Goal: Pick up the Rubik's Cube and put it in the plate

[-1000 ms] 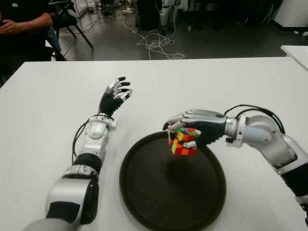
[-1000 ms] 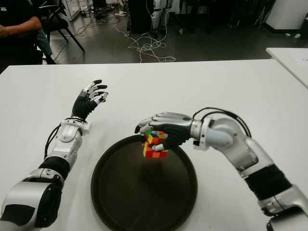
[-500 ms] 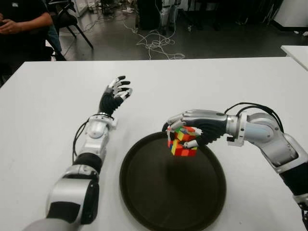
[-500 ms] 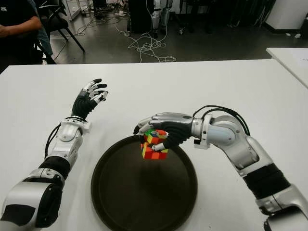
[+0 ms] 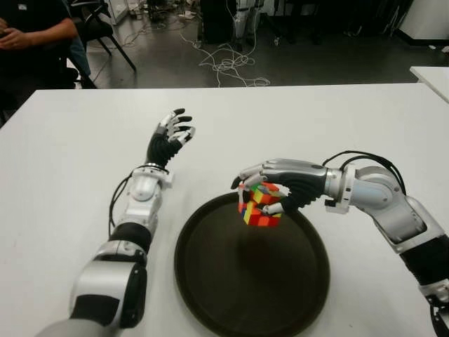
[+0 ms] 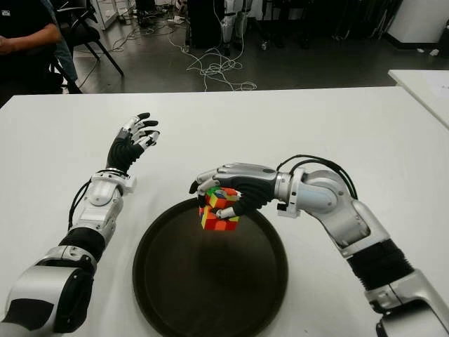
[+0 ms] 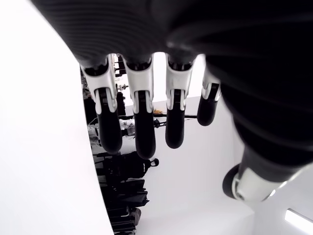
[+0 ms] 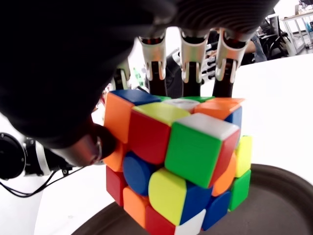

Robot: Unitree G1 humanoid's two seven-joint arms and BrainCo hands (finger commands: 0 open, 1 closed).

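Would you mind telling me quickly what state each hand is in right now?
Left hand: open, fingers spread, holding nothing, above the table.
Right hand: shut on the Rubik's Cube, over the plate.

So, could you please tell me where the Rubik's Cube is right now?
The multicoloured Rubik's Cube is gripped in the right robot hand, held over the far rim of the round dark plate, right of the raised left robot hand.

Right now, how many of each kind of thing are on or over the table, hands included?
Rubik's Cube: 1, held by the right hand
plate: 1
hands: 2, with the left hand open, beside the plate
Total: 4
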